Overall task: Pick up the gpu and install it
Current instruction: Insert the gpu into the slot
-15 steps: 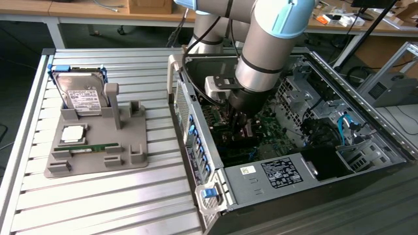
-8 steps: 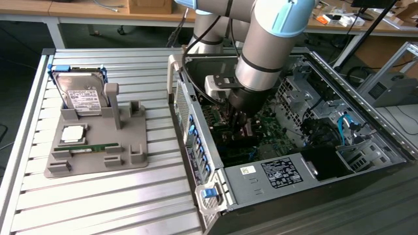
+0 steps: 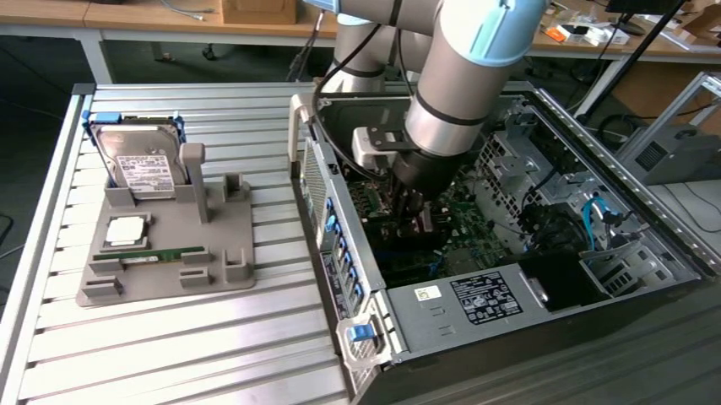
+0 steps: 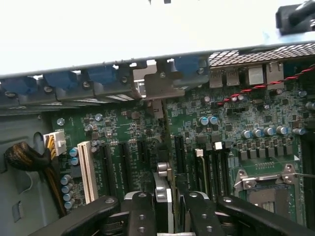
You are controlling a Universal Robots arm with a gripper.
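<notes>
1. Ribbed, silvery metal table (image 3: 169, 337) with raised rails along its edges, evenly lit, no hard shadows.
2. Beyond the table's far edge, dark floor (image 3: 46, 63).
3. Past that floor strip, long wooden workbench (image 3: 147, 15) on white legs, running across the back of the room.
4. On the workbench, above the table's far side, cardboard box (image 3: 259, 10) and loose cables.
5. Off the table toward the exterior view's right, aluminium frame profiles (image 3: 676, 126) and dark cables.
</notes>
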